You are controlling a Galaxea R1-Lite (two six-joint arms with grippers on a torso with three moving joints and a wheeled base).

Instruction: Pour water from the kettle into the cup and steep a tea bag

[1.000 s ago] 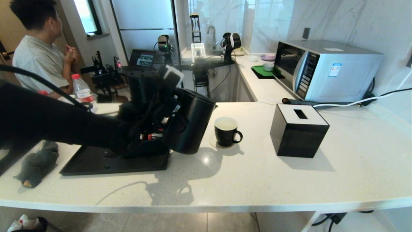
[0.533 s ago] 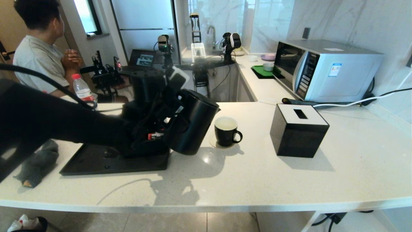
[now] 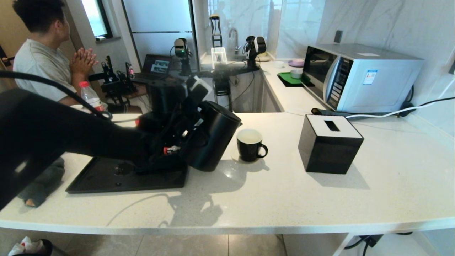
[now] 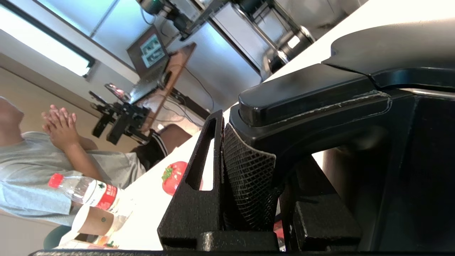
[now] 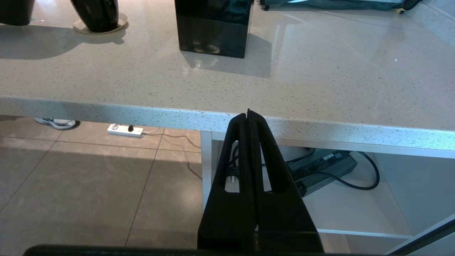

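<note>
The tall black kettle (image 3: 213, 137) hangs tilted over the counter, its spout leaning toward the cup (image 3: 250, 145) just to its right. My left gripper (image 3: 185, 137) is shut on the kettle's loop handle (image 4: 312, 106); a mesh pad (image 4: 245, 185) presses against it. The black mug with a white inside stands upright on a round coaster, its base also in the right wrist view (image 5: 96, 14). I see no stream of water. The tea bag is out of view. My right gripper (image 5: 248, 113) is shut on nothing, low in front of the counter edge.
A black tray (image 3: 106, 177) lies under the left arm. A black tissue box (image 3: 328, 144) stands right of the cup, a microwave (image 3: 359, 76) behind it. A grey cloth (image 3: 39, 185), a red-capped bottle (image 3: 90, 97) and a seated person (image 3: 42, 60) are at the left.
The kettle has tipped further toward the cup and its spout has come closer to the rim. The person at the left has raised his hands.
</note>
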